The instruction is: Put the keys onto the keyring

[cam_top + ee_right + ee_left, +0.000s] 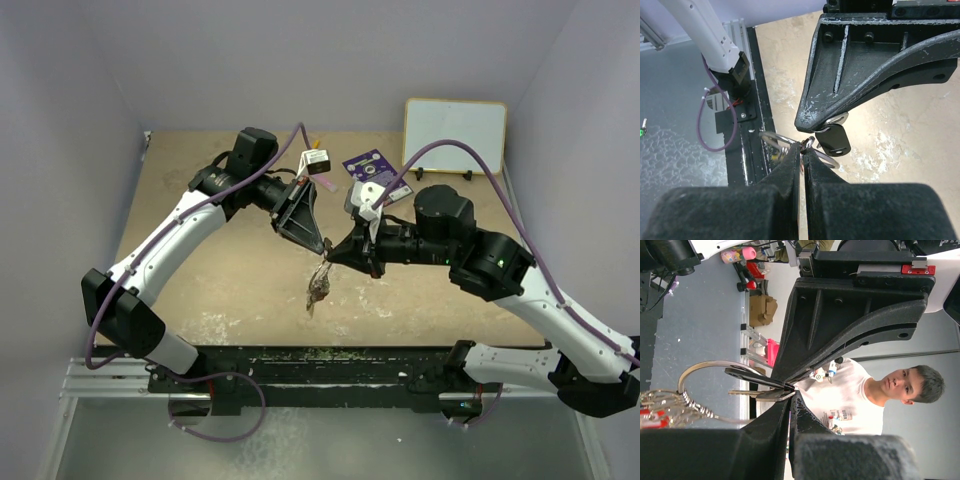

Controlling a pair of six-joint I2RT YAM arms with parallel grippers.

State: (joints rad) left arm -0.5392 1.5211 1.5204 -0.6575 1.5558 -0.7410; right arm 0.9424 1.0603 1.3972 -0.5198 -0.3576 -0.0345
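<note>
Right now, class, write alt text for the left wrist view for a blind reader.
Two shut black grippers meet tip to tip, the left gripper from below, the right gripper from above, at a key beside the keyring. More keys hang left, and a person watches behind.

Whiteboard [455, 136] (back rt), purple card [368, 163], tan table [240, 282]

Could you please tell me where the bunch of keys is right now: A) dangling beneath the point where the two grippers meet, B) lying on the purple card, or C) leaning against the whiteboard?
A: in the top view the keys hang below the meeting tips of the left gripper and right gripper.
</note>
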